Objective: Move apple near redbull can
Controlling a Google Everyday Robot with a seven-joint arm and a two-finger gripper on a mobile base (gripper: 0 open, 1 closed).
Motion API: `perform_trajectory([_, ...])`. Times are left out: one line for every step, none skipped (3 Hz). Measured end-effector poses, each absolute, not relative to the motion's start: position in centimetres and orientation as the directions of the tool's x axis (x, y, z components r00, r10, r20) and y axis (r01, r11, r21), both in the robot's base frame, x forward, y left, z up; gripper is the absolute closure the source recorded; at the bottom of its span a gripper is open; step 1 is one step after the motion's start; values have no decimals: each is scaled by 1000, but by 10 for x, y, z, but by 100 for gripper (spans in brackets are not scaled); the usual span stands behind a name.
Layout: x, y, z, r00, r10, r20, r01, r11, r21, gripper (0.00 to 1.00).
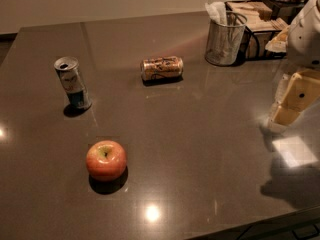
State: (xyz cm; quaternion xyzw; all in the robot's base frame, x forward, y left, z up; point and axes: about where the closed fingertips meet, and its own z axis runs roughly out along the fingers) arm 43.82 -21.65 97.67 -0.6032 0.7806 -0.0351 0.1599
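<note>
Apple [106, 160] parked at the near left, claw way off on the right

Apple is sitting on the dark table [200, 149] at the near-left part, stem dimple facing up with a yellowish-green patch around it, rest of it red-orange. Nothing is touching it, just its own shadow underneath.

Farther back and a bit to the left of it stands the redbull can [73, 82], the slim silver and blue one, upright with the opening in its top showing. Apple and can are apart, with a clear strip of bare tabletop between them.

To the right of that can, and a little farther back, a gold-brown can [161, 68] is lying on its side, long way running left-right. Keep going right and far and you get a wire mesh cup [225, 39] with some white paper [216, 11] stuffed in it, and just beside that a black wire rack of brown packets at the far right corner.

The gripper [292, 101] is at the right edge, cream-yellow, hanging off the white arm [307, 31] that comes in from the upper right. It's well apart from the apple and from both cans, with nothing visible in it. Honestly can't tell whether the claw is wide or narrow from this angle. It's throwing a dark shadow on the table at the near right.
</note>
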Motion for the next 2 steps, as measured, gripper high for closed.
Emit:
perform_trajectory([438, -216, 977, -221, -953, -209, -930, 270, -250, 0])
perform_trajectory([437, -203, 973, -200, -951, -236, -937, 256, -237, 0])
